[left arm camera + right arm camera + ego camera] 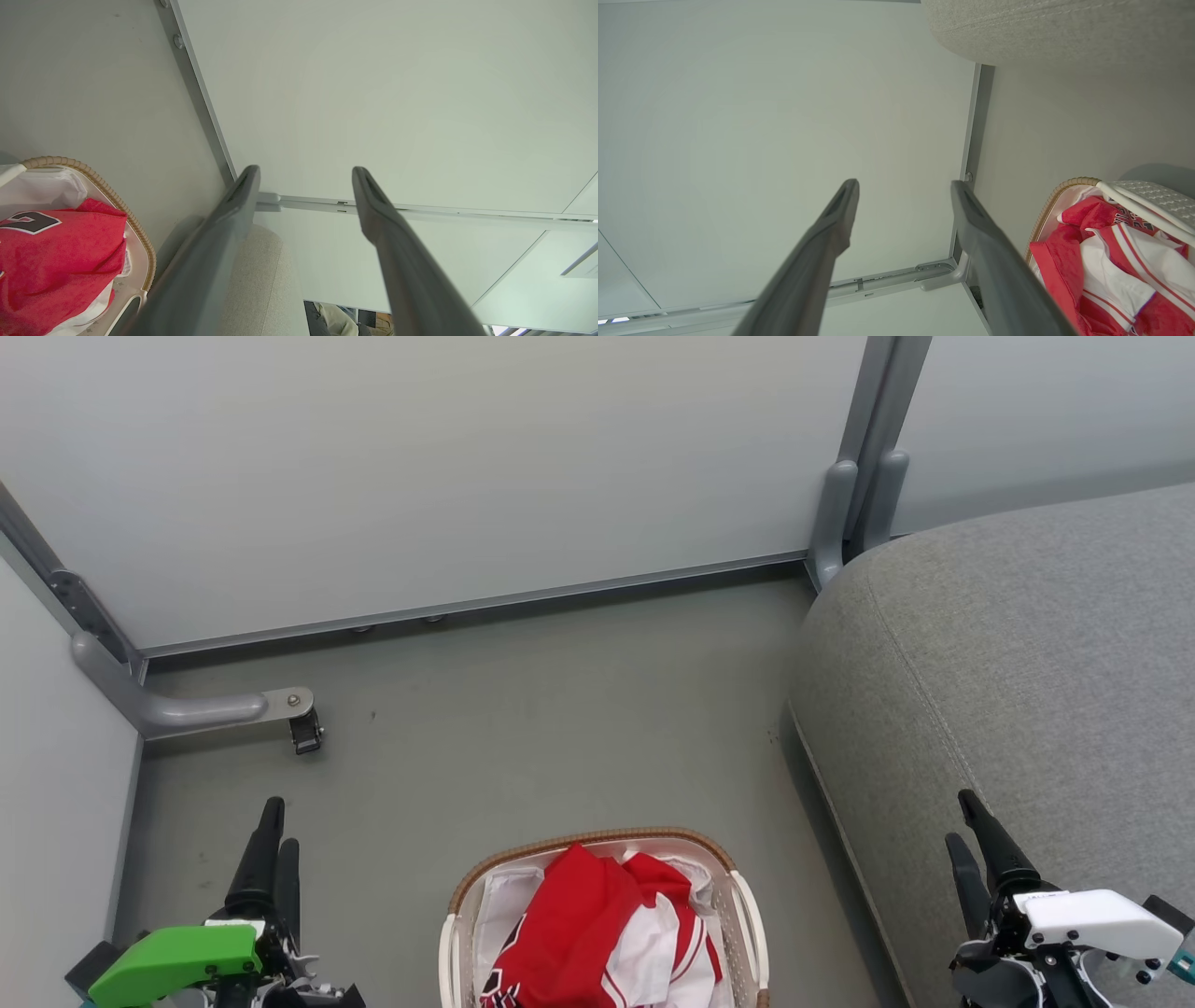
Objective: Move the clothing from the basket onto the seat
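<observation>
Red clothing (597, 933) with white trim lies heaped in the white basket (597, 837) with a brown rim, at the bottom middle of the head view. The grey seat (1027, 672) fills the right side. My left gripper (278, 826) stands open at the lower left, well left of the basket, with nothing between its fingers. My right gripper (963, 819) stands open at the lower right, over the seat's front edge. The left wrist view has the clothing (51, 266) and basket (112, 196) at its lower left; the right wrist view has the clothing (1101, 270) and basket (1064, 184) at its lower right.
Pale partition walls (448, 467) close the back and left. A grey foot with a black caster (305, 731) juts onto the floor at the left. A grey post (845, 513) stands by the seat's far corner. Grey floor (560, 728) lies between the walls and the basket.
</observation>
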`<state>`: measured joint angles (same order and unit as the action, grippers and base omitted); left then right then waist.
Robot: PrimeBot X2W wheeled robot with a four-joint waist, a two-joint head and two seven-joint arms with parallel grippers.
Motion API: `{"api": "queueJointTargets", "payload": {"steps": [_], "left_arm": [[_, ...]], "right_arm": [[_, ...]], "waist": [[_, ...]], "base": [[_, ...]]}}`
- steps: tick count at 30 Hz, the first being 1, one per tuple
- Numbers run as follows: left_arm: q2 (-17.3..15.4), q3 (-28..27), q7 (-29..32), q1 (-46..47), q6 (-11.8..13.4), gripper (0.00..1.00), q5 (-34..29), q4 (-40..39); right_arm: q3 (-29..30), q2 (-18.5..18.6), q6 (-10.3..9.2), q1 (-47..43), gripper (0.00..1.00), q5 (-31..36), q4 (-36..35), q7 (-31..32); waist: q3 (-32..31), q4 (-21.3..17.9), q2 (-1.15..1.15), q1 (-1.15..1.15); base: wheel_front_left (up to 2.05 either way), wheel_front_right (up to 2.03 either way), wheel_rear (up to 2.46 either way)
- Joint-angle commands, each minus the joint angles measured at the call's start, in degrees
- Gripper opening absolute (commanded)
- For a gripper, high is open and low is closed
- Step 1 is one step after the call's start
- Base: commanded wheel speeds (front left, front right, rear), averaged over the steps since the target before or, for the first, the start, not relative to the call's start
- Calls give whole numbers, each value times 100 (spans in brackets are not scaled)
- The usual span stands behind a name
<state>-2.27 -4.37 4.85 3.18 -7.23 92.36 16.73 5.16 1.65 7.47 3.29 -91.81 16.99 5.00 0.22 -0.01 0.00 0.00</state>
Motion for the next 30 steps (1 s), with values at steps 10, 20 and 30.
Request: {"api": "queueJointTargets", "payload": {"steps": [10, 20, 30], "left_arm": [[-27, 293, -309, 27, -11, 100, -227, -256], [-35, 458, -568, 33, -14, 100, -857, -414], [-41, 447, -780, 0, -17, 100, -1911, -574]], "right_arm": [[-89, 58, 2, 84, 100, 369, -97, -317], [-32, 72, 2, 87, 100, 1096, -175, -575], [17, 82, 2, 52, 100, 2072, -453, -791]], "waist": [[5, 1, 0, 0], [3, 8, 0, 0], [17, 16, 0, 0]], "base": [[0, 0, 0], [0, 0, 0], [0, 0, 0]]}}
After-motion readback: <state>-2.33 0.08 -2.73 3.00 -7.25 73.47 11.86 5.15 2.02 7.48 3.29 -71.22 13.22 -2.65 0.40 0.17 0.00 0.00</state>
